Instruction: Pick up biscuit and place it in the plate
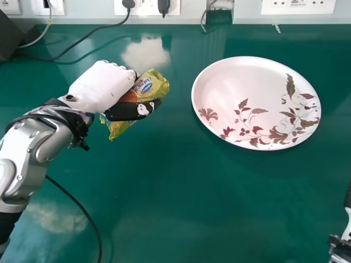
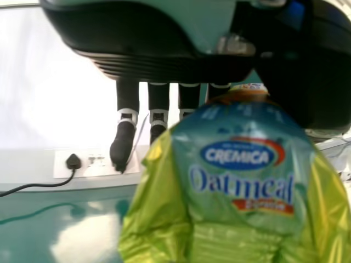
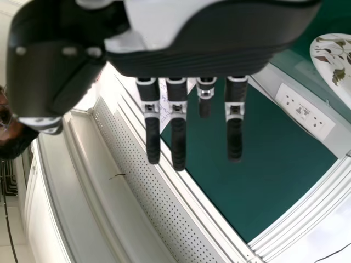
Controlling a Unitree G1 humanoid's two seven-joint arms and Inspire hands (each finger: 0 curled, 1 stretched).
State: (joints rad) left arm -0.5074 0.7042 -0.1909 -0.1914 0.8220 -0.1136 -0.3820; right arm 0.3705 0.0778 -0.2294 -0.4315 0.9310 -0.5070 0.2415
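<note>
The biscuit packet [image 1: 153,86] is grasped between thumb and fingers of my left hand [image 1: 103,86], the plate [image 1: 241,85] situated to that hand's right.

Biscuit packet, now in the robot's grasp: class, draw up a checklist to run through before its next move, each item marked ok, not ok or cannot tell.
1. Biscuit packet gripped by the left hand: ok, pinched between thumb and fingers.
2. Plate face up on the table: ok.
3. Packet over the plate: not ok, it is left of it.
4. Black cable off the path between packet and plate: ok.
5. Right hand away from the plate: ok.
6. Biscuits unbroken inside: cannot tell.
</note>
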